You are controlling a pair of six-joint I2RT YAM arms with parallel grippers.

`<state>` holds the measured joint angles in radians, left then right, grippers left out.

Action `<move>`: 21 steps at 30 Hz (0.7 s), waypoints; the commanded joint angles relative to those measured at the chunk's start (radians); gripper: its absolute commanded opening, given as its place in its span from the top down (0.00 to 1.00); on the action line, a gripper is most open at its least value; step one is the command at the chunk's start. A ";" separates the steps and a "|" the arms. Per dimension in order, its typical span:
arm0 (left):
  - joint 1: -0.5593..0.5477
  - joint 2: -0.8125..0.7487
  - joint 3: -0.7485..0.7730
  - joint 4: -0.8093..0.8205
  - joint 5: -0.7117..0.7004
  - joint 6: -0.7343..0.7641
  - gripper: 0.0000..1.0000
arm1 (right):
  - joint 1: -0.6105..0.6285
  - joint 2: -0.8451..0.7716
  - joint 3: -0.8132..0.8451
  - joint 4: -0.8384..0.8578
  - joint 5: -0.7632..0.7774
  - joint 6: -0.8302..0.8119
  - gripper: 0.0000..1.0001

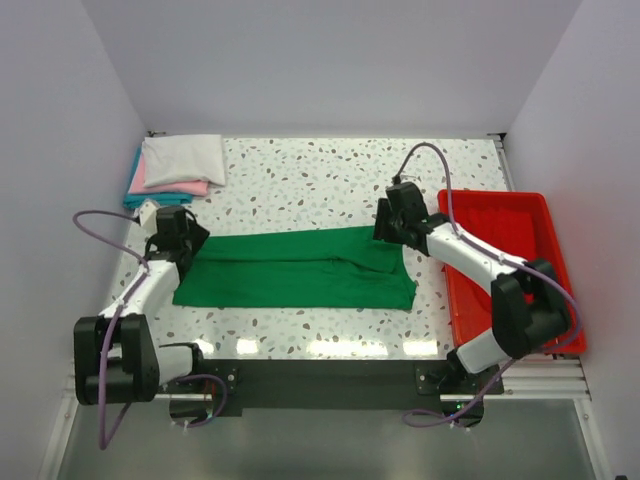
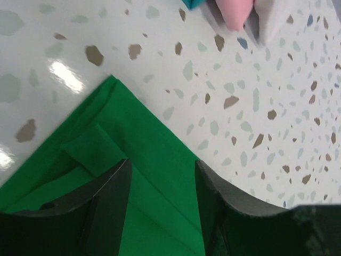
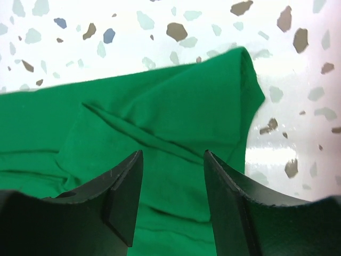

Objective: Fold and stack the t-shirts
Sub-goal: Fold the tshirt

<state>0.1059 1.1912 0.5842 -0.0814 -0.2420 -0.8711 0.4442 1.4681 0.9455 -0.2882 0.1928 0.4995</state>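
Note:
The bright green t-shirt (image 1: 300, 270) lies folded into a long band across the middle of the table. My left gripper (image 1: 192, 240) is open above its far left corner; the green cloth (image 2: 144, 160) shows between the jaws, not pinched. My right gripper (image 1: 385, 232) is open above the far right corner, with the green cloth (image 3: 170, 122) between and beyond the jaws. A stack of folded shirts sits at the far left: white (image 1: 183, 158) on top, pink (image 1: 180, 188) under it, teal (image 1: 135, 195) at the bottom. Their edges show in the left wrist view (image 2: 234, 13).
A rigid red plastic tray (image 1: 500, 215) stands at the right edge of the speckled table (image 1: 300, 180), under the right arm. White walls close the table on the left, back and right.

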 commanded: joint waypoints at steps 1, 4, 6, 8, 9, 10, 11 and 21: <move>-0.090 0.065 0.048 0.037 -0.048 0.009 0.45 | 0.007 0.090 0.093 0.049 0.007 -0.027 0.48; -0.119 0.119 0.039 0.055 -0.062 -0.026 0.52 | 0.030 0.162 0.160 0.046 0.008 -0.029 0.47; -0.126 0.151 0.028 0.065 -0.065 -0.032 0.54 | 0.063 0.195 0.209 0.043 0.034 -0.038 0.46; -0.130 0.168 0.020 0.057 -0.088 -0.046 0.57 | 0.083 0.239 0.249 0.044 0.049 -0.044 0.45; -0.130 0.183 0.016 0.055 -0.095 -0.054 0.57 | 0.091 0.250 0.260 0.044 0.054 -0.044 0.44; -0.130 0.189 0.014 0.046 -0.103 -0.057 0.58 | 0.096 0.279 0.271 0.041 0.059 -0.049 0.44; -0.130 0.195 0.011 0.039 -0.123 -0.063 0.59 | 0.108 0.290 0.289 0.038 0.065 -0.050 0.44; -0.130 0.214 -0.024 0.022 -0.154 -0.128 0.63 | 0.151 0.402 0.326 0.054 0.069 -0.061 0.44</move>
<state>-0.0212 1.3933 0.5735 -0.0761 -0.3538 -0.9668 0.5842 1.8454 1.2289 -0.2726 0.2253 0.4553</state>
